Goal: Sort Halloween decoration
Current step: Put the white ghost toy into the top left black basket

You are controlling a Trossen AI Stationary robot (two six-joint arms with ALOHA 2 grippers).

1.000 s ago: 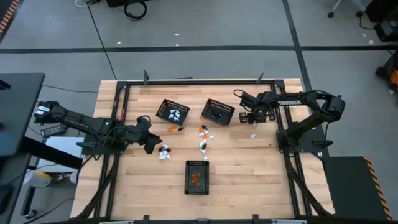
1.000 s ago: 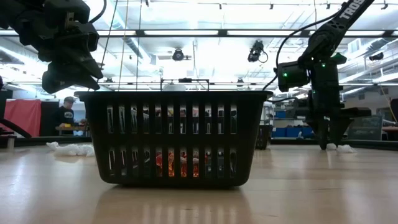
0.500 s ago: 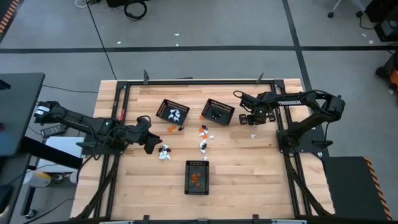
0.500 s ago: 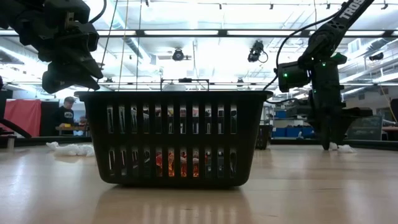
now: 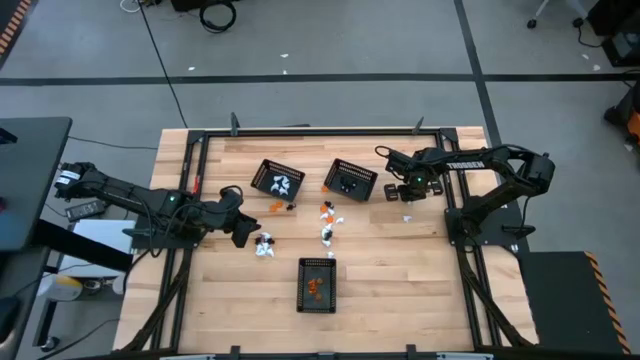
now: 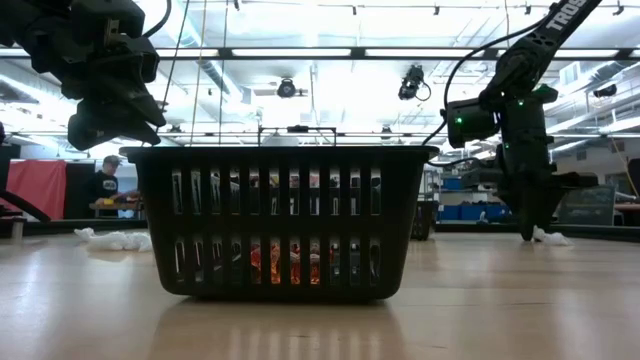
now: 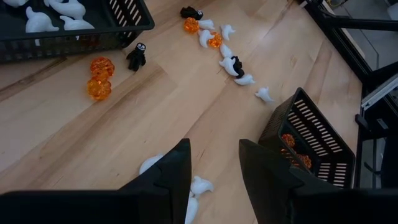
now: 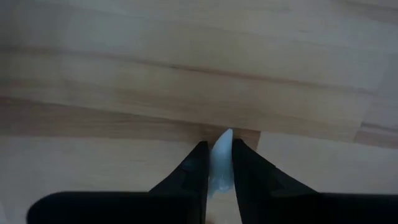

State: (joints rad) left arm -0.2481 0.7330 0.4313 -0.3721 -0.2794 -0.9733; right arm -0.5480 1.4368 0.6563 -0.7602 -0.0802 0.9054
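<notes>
Right wrist view is showing the right hand (image 8: 215,163) pinching a white trinket (image 8: 220,163) down against the wooden surface (image 8: 124,74) (likely to lift it for sorting), while the left hand (image 7: 214,165) is hovering part-open, empty.

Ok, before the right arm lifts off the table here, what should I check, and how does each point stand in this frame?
1. Right gripper closed on the white trinket: ok, the piece sits between both fingers.
2. Grip depth: cannot tell; only the trinket's tip shows past the fingers.
3. Basket with white pieces free to receive: ok, nothing hangs over it.
4. Left gripper out of the way: ok, it hovers open over white pieces at the table's left side, holding nothing.
5. Path past the basket with black pieces: cannot tell, lift height is not yet set.
</notes>
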